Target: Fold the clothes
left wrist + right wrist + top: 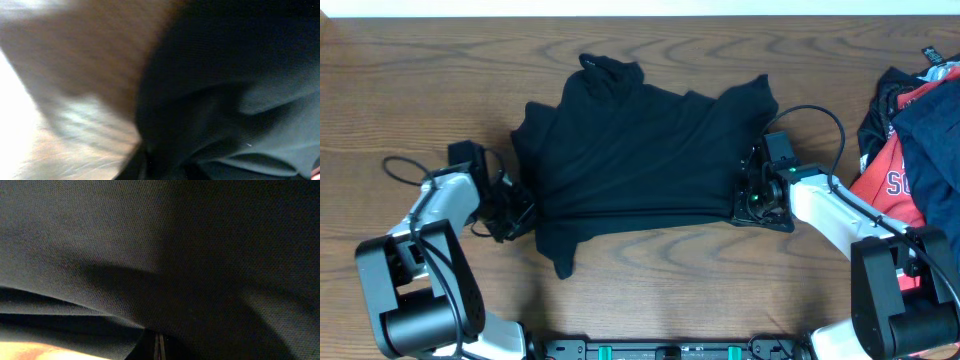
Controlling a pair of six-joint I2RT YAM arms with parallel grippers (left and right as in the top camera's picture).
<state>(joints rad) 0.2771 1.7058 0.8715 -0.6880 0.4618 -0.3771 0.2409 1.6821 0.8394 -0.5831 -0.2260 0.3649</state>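
A black garment point(640, 150) lies spread across the middle of the wooden table, folded over so its lower edge is a straight line, with a flap hanging down at the lower left. My left gripper point(518, 213) is at its lower left corner and my right gripper point(748, 203) is at its lower right corner. The black fabric fills the right part of the left wrist view point(240, 75), which is blurred, and runs into the jaws at the bottom. It also fills the right wrist view point(150, 230), where the fingers point(158, 350) are pressed close together under the cloth.
A pile of other clothes sits at the right edge of the table, with a red jersey point(890, 180) under a dark blue garment point(932, 130). Bare wood point(650, 290) lies between the black garment and the front edge.
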